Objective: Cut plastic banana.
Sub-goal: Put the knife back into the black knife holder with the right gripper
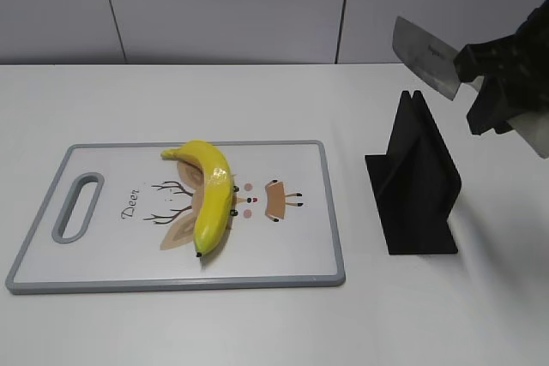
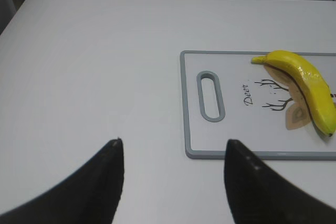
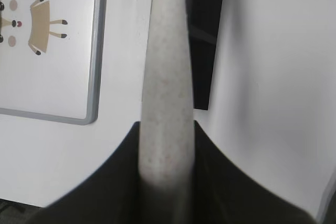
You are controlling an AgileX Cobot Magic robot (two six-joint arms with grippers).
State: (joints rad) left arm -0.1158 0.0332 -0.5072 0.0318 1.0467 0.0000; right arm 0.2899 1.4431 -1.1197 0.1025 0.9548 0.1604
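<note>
The plastic banana (image 1: 213, 199) is whole and lies on the white cutting board (image 1: 103, 255), over its deer drawing; it also shows in the left wrist view (image 2: 310, 85). My right gripper (image 1: 480, 83) is shut on a knife (image 1: 422, 56) and holds it in the air above the black knife stand (image 1: 416, 186), right of the board. In the right wrist view the knife (image 3: 165, 77) runs up between the fingers (image 3: 165, 129). My left gripper (image 2: 173, 150) is open and empty over bare table, left of the board (image 2: 236, 150); it is out of the exterior view.
The board has a grey rim and a handle slot (image 1: 77, 206) at its left end. The black stand (image 3: 205, 40) sits on the white table right of the board. A grey panelled wall (image 1: 223, 6) runs behind the table.
</note>
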